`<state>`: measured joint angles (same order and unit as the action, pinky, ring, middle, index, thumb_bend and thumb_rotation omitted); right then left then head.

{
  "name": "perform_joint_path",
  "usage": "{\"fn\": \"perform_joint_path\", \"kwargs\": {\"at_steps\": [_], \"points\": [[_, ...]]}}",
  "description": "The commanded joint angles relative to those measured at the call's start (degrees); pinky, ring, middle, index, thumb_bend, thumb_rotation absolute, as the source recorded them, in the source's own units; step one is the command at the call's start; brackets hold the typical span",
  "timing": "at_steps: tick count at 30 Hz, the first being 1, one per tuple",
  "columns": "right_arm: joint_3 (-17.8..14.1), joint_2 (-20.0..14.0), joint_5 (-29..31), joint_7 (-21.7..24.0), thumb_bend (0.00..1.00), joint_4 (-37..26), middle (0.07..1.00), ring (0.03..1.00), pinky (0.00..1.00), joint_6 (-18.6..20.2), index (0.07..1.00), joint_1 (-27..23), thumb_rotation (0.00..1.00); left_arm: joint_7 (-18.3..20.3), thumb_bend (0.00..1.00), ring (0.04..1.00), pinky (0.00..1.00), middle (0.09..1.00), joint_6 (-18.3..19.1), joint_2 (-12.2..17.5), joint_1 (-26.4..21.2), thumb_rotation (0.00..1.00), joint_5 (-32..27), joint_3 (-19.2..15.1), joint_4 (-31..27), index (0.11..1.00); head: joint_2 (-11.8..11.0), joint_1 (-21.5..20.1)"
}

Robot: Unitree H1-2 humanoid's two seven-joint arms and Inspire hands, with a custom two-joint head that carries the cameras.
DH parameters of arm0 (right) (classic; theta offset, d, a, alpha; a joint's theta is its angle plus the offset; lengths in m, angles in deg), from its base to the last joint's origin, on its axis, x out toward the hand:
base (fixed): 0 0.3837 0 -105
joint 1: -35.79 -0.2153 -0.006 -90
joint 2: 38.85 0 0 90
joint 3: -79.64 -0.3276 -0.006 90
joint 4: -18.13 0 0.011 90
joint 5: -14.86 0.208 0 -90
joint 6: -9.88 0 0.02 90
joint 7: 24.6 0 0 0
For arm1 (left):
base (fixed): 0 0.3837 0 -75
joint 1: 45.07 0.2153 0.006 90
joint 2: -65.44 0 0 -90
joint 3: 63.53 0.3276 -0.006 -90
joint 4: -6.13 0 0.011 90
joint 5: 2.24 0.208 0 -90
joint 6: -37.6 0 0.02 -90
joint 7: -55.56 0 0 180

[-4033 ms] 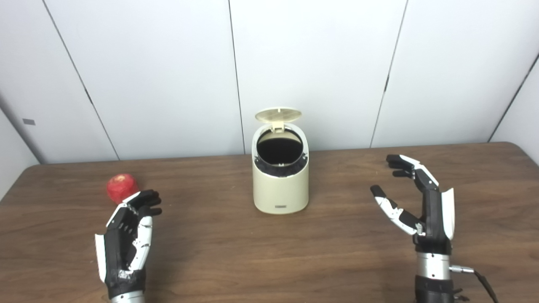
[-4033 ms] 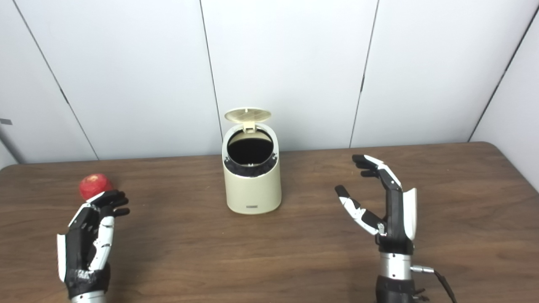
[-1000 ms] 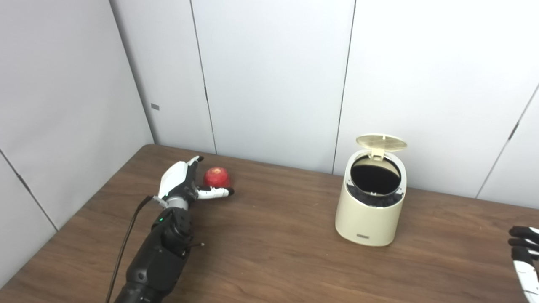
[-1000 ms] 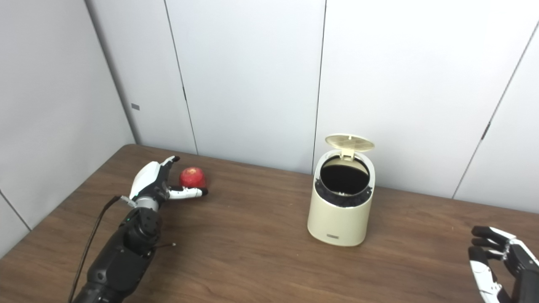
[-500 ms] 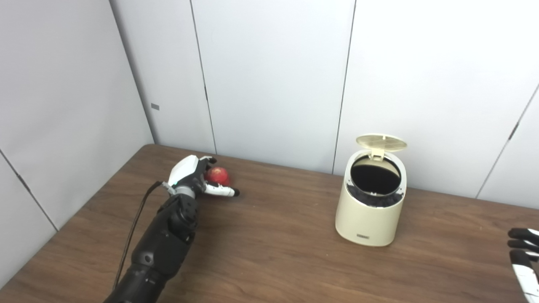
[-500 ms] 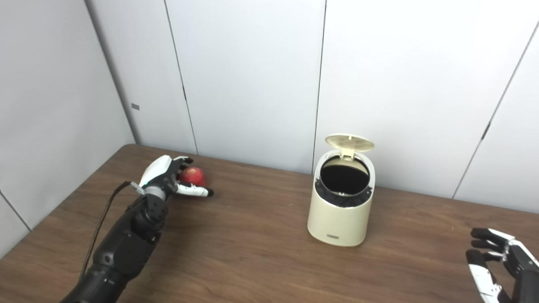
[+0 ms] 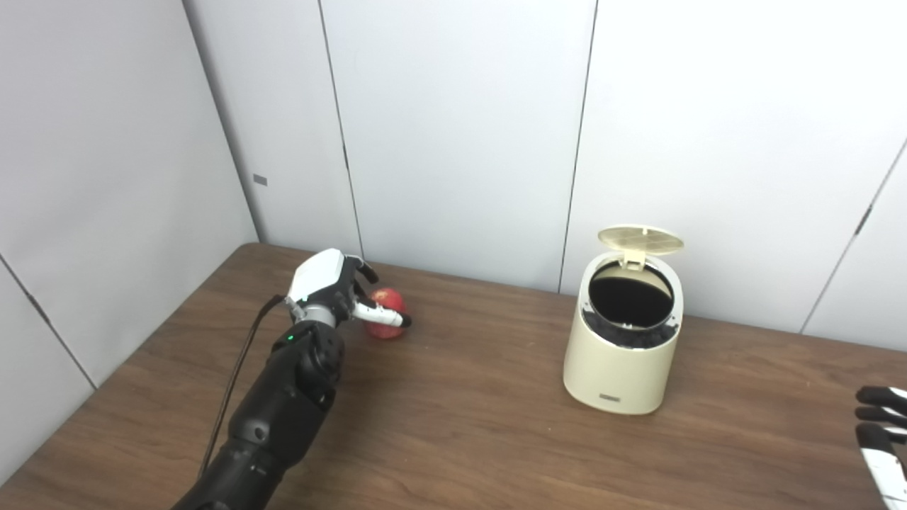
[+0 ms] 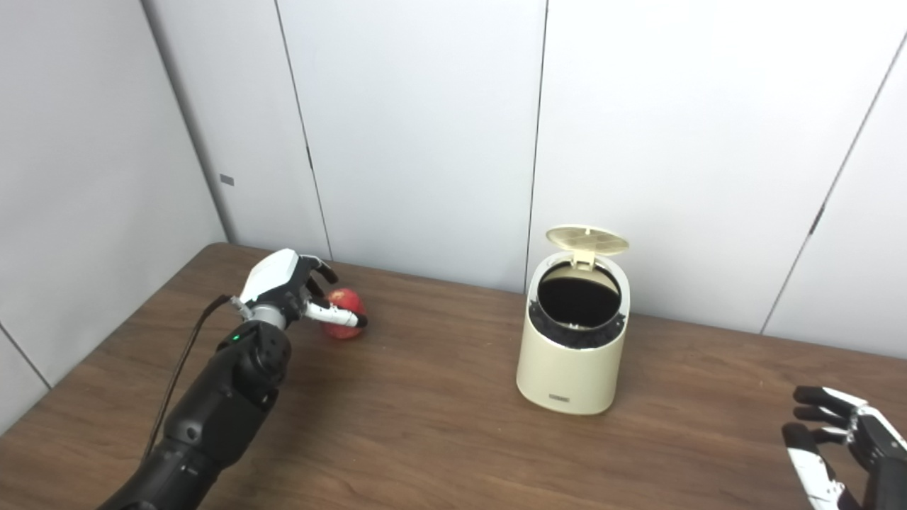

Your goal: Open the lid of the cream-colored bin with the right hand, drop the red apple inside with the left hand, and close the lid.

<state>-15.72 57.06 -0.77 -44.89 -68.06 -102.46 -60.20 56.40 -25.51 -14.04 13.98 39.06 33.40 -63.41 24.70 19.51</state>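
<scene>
At far left, the left hand point(image 7: 329, 289) curls fingers over the apple point(image 7: 386, 323), thumb in front, on the table point(image 7: 460, 425); right hand point(image 8: 843, 443) waits, fingers spread, empty

cream bin point(image 7: 622, 354) upright, lid point(image 7: 640, 239) raised | red apple point(image 7: 386, 312) on table

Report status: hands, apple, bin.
Left hand cupped around red apple on table, grip unconfirmed. Right hand open, idle. Bin lid up, path clear.
</scene>
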Motion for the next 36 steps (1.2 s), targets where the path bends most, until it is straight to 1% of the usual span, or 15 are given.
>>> {"fn": "perform_joint_path", "kwargs": {"at_steps": [1, 3, 7, 13, 16, 19, 22, 23, 24, 25, 26, 28, 29, 32, 36], "points": [[-0.05, 0.70, 0.47, 0.75, 0.58, 0.09, 0.620, 0.581, 0.42, -1.17, 0.587, 2.40, 0.71, -1.53, 0.53, 0.329, 0.25, 0.446, -0.02, 2.36, -3.39, 0.00, 4.11, 0.92, -0.20, 0.541, 0.14, 0.04], [0.14, 0.62, 1.11, 1.47, 0.53, -0.20, 0.630, 0.596, 0.43, -1.95, 0.594, 2.42, 0.70, -2.11, 0.50, 0.350, 0.24, 0.452, -0.16, 2.68, -3.23, 0.00, 4.92, 1.92, 0.05, 0.541, 0.41, 0.05], [0.20, 1.05, 2.42, 2.64, 0.50, -1.22, 0.632, 0.604, 0.44, -2.17, 0.594, 2.47, 0.68, -1.86, 0.50, 0.360, 0.25, 0.465, -0.38, 3.53, -2.91, 0.00, 6.08, 3.78, -0.27, 0.535, 0.52, -0.22], [0.09, 2.21, 2.60, 3.72, 0.42, -3.85, 0.640, 0.613, 0.45, 0.41, 0.600, 2.90, 0.65, -2.61, 0.50, 0.382, 0.27, 0.471, -1.73, 4.03, -1.82, 0.00, 6.28, 4.91, -1.97, 0.519, 0.39, -0.56], [-0.14, 2.83, 2.35, 3.92, 0.36, -4.59, 0.643, 0.620, 0.46, 0.56, 0.596, 2.90, 0.59, -1.98, 0.50, 0.386, 0.26, 0.476, -1.43, 4.24, -1.61, 0.00, 6.45, 5.48, -3.05, 0.512, 0.32, -0.83], [-0.14, 3.66, 2.63, 4.62, 0.30, -6.20, 0.647, 0.625, 0.45, 2.38, 0.600, 3.08, 0.55, -2.50, 0.50, 0.378, 0.25, 0.470, -2.49, 4.56, -1.17, 0.00, 6.37, 5.72, -4.39, 0.516, 0.13, -1.34], [-0.05, 4.28, 1.60, 4.72, 0.25, -6.96, 0.650, 0.625, 0.44, 2.48, 0.601, 3.05, 0.50, -2.75, 0.50, 0.362, 0.24, 0.460, -3.79, 4.98, -0.44, 0.00, 6.10, 5.44, -6.82, 0.524, 0.11, -3.15], [-0.01, 4.57, 1.11, 4.71, 0.22, -7.33, 0.653, 0.625, 0.46, 2.74, 0.603, 3.08, 0.46, -2.79, 0.50, 0.361, 0.23, 0.460, -4.08, 5.01, -0.08, 0.00, 6.05, 5.17, -8.42, 0.522, 0.13, -3.89], [0.03, 4.94, 1.05, 4.82, 0.18, -7.73, 0.655, 0.626, 0.47, 3.15, 0.607, 3.12, 0.39, -2.66, 0.50, 0.354, 0.22, 0.452, -4.12, 5.00, 0.25, 0.00, 6.12, 4.91, -10.14, 0.524, 0.13, -4.86], [0.04, 5.28, 0.77, 4.93, 0.18, -8.28, 0.655, 0.627, 0.47, 3.93, 0.608, 3.21, 0.38, -2.49, 0.50, 0.353, 0.22, 0.451, -4.13, 4.85, 0.57, 0.00, 6.09, 4.58, -11.93, 0.524, 0.13, -5.10], [0.07, 5.78, 0.71, 4.93, 0.16, -8.75, 0.659, 0.629, 0.48, 4.54, 0.612, 3.26, 0.32, -3.21, 0.50, 0.350, 0.21, 0.447, -4.97, 4.75, 0.92, 0.00, 6.11, 4.26, -13.58, 0.525, 0.05, -6.29], [0.23, 6.31, -0.24, 4.56, 0.14, -8.63, 0.661, 0.627, 0.48, 4.16, 0.618, 3.19, 0.10, -4.64, 0.49, 0.340, 0.20, 0.442, -7.31, 4.53, 1.54, 0.00, 5.81, 3.68, -16.66, 0.528, -0.02, -7.41], [0.32, 6.50, -0.71, 4.29, 0.12, -8.22, 0.663, 0.632, 0.49, 3.58, 0.620, 3.07, 0.04, -5.44, 0.49, 0.336, 0.19, 0.439, -8.88, 4.43, 1.82, 0.00, 5.70, 3.42, -18.24, 0.529, -0.06, -8.61], [0.45, 7.04, -1.98, 3.60, 0.10, -7.05, 0.665, 0.640, 0.51, 2.45, 0.623, 2.87, 0.00, -5.67, 0.49, 0.341, 0.21, 0.448, -11.20, 3.96, 2.28, 0.00, 5.15, 2.50, -22.36, 0.534, -0.09, -10.81], [0.46, 7.32, -1.85, 2.72, 0.13, -3.40, 0.689, 0.675, 0.57, -0.27, 0.653, 2.52, 0.00, -4.97, 0.50, 0.374, 0.27, 0.483, -13.83, 3.33, 2.18, 0.00, 5.48, 1.87, -29.03, 0.508, -0.03, -14.14]]}}
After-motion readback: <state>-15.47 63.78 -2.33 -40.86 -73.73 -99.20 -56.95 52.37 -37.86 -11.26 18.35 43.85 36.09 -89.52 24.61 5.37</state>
